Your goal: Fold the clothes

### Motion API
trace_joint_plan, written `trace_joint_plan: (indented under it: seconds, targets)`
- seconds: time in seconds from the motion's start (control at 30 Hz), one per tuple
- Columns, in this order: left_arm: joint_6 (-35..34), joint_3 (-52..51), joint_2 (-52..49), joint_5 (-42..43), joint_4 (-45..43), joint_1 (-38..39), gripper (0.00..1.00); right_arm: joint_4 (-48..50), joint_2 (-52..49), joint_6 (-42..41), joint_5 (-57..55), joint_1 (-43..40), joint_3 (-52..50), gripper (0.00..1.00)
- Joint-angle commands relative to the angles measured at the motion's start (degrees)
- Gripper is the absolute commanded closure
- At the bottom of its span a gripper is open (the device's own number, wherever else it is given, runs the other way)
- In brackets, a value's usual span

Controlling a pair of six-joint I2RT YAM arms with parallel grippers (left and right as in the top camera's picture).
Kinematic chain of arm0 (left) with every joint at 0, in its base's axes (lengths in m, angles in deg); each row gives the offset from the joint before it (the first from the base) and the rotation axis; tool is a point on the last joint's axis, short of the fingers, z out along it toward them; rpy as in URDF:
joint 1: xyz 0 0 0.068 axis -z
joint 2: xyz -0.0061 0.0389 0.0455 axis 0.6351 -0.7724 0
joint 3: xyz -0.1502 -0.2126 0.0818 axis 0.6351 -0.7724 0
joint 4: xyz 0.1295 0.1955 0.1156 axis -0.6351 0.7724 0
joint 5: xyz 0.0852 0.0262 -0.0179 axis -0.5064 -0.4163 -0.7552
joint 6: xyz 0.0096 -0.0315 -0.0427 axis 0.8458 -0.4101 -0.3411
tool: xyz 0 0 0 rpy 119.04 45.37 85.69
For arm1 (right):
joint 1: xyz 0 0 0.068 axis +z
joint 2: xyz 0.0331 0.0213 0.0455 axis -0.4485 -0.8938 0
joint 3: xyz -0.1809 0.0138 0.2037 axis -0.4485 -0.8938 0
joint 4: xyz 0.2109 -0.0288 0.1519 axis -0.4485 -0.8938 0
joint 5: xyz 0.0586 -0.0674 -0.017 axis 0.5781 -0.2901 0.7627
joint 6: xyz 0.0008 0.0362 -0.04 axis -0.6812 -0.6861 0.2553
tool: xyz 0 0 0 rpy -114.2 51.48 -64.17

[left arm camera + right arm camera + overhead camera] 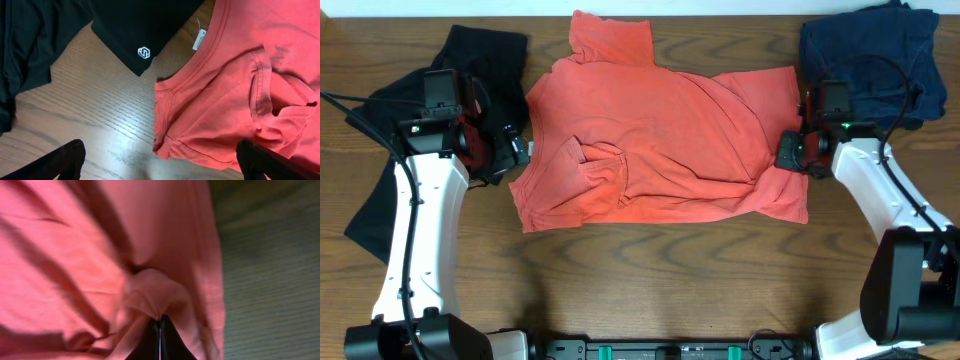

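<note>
Wood-grain table (650, 280) below, coral T-shirt (660, 140) spread rumpled across the middle. Right gripper (160, 322) clamped together on a bunched fold at its edge; left gripper (160, 150) spread wide, empty, collar (200, 70) well below and ahead of the fingertips (67, 157). Soft, light, limp (bound to sag and drag): best pinched at corners or seams, lifted slowly.

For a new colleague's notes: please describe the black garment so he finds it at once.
Look at the left end of the wooden table, partly under the left arm. Beside the coral T-shirt lies the black garment; only it carries a small white hexagon logo.
</note>
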Motion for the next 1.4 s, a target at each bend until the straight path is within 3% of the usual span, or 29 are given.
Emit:
trace_joint_plan:
  seconds: [0.0, 0.33, 0.53, 0.73, 1.17, 1.37]
  targets:
    - [-0.31, -0.55, -0.44, -0.46, -0.39, -0.11, 0.02, -0.35, -0.7, 1.88, 0.13, -1.7, 1.01, 0.99]
    - [2.47, -2.54, -0.11, 0.13, -0.55, 0.0, 0.01, -1.9, -0.68, 2.62, 3.63, -1.9, 1.01, 0.99]
    - [15.3, -2.54, -0.31, 14.4, 0.33, 2.03, 0.02, -2.29, -0.68, 3.69, 6.34, -1.92, 1.01, 0.99]
    - [21.49, -2.54, -6.38, 14.53, -4.59, 6.51, 0.02, -2.45, -0.68, 4.15, 7.28, -1.88, 1.01, 0.99]
    - [22.95, -2.54, -21.38, 14.23, -18.8, 7.45, 0.0, -3.26, -0.68, 4.57, 7.48, -1.88, 1.01, 0.99]
    - [25.55, -2.54, -22.4, 17.77, -19.5, 8.85, 0.08, -3.58, -0.68, 4.57, 7.45, -1.88, 1.01, 0.99]
